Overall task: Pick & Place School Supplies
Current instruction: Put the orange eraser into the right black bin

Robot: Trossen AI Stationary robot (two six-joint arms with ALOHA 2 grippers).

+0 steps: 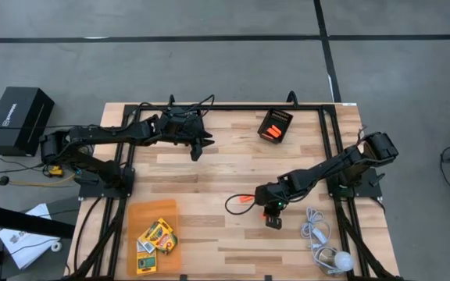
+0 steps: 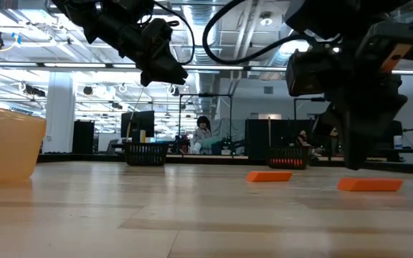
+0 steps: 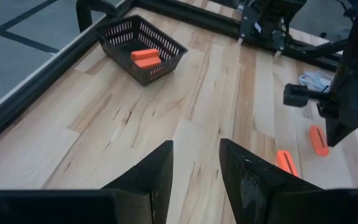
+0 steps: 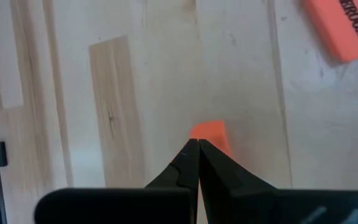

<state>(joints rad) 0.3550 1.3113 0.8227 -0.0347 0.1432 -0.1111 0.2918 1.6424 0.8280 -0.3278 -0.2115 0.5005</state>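
Observation:
Two stubby orange pieces lie flat on the wooden table: one (image 4: 211, 132) just beyond my right gripper's (image 4: 197, 142) shut fingertips, the other (image 4: 344, 28) a little farther off. The low view shows both pieces (image 2: 370, 184) (image 2: 269, 175) flat on the table, with my right gripper (image 2: 355, 166) slanting down above the nearer one. My left gripper (image 3: 196, 146) hangs open and empty above the table's far left part (image 1: 201, 147). Yellow-and-green crayon boxes (image 1: 156, 238) lie in an orange bin (image 1: 135, 215) at the near left. My right gripper's shut fingertips stand at one end of the orange piece (image 4: 207, 127), coming from above at a slant. The tips meet with nothing showing between them. I cannot tell whether they touch the piece, which lies flat on the table.
A black mesh basket (image 3: 114, 28) with orange pieces (image 3: 146, 57) in it stands at the table's far side, right of the middle. A white cord with a round bulb (image 1: 326, 248) lies at the near right. Black rails (image 1: 330, 148) frame the table.

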